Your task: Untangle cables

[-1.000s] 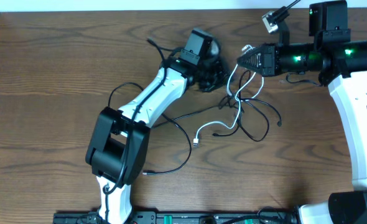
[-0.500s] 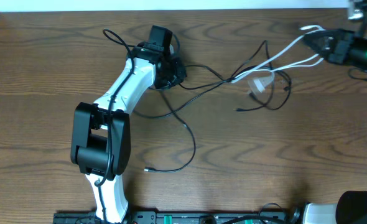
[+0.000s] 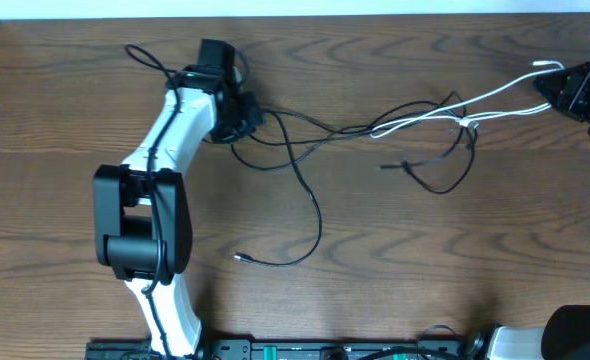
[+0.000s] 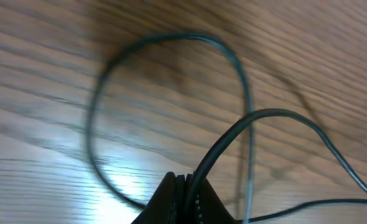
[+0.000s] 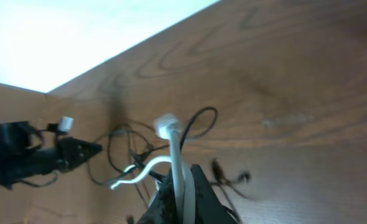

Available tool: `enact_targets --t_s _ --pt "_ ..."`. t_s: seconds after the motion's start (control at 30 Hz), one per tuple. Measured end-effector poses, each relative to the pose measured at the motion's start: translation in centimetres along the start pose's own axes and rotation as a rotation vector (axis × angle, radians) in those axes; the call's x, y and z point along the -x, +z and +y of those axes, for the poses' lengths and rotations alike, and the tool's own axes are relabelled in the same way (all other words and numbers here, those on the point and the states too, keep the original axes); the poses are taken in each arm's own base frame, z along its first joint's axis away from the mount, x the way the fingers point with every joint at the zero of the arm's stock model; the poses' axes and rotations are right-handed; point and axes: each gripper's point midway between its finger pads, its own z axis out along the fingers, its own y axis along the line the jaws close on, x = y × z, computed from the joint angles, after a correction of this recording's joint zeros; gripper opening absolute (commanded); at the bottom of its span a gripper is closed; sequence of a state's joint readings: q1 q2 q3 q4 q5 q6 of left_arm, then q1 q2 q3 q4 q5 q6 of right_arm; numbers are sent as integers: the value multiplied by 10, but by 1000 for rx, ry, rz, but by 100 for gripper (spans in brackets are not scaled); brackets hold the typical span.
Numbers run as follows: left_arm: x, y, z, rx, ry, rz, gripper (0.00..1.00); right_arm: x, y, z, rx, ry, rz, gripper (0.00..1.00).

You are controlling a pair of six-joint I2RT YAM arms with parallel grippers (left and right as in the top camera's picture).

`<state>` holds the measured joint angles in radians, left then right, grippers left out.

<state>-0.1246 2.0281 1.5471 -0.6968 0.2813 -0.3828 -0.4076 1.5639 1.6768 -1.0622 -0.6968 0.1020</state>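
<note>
Thin black cables (image 3: 305, 190) sprawl across the middle of the wooden table, still knotted with the white cable (image 3: 455, 108) near the right of centre. My left gripper (image 3: 243, 112) left of the centre is shut on a black cable (image 4: 233, 146), which loops over the wood in the left wrist view. My right gripper (image 3: 563, 90) at the far right edge is shut on the white cable (image 5: 174, 155), whose white plug (image 5: 165, 125) sticks out past the fingers. The white cable stretches taut from my right gripper toward the knot (image 3: 465, 125).
A loose black cable end with a small plug (image 3: 239, 258) lies in front of the centre. The table's back edge meets a white surface (image 3: 295, 8). My left arm (image 3: 145, 190) reaches from the front left.
Both arms have pulled apart: the left gripper moved left with the black cable, the right gripper moved right with the white cable. The bundle has stretched out across the table.
</note>
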Motion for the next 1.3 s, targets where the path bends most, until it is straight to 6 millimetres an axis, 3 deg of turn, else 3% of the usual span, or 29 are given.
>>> enact_targets --t_s 0.13,0.27,0.37,0.5,0.73,0.87,0.93,1.1,1.3 --pt "18 -26 18 31 -9 -76 8 -7 1 -18 -121 19 24 1" --pt "39 -86 28 48 -10 -223 7 -13 -9 -60 -373 112 19 1" --pt "45 -121 30 49 -12 -301 7 -13 -17 -77 -485 151 1 1" --pt "47 -137 33 59 -11 -339 8 -13 -16 -83 -508 157 8 1" --pt "57 -155 73 116 -89 -376 7 -39 37 -72 -281 104 220 1" --pt "59 -184 98 142 -147 -434 7 -60 69 -78 -202 117 351 5" --pt "57 -195 104 150 -163 -446 8 -69 82 -77 -164 109 403 13" --pt "51 -199 108 162 -171 -438 7 -87 109 -60 -109 25 488 62" --pt "47 -197 104 141 -168 -417 8 -99 126 -38 -119 -82 525 70"
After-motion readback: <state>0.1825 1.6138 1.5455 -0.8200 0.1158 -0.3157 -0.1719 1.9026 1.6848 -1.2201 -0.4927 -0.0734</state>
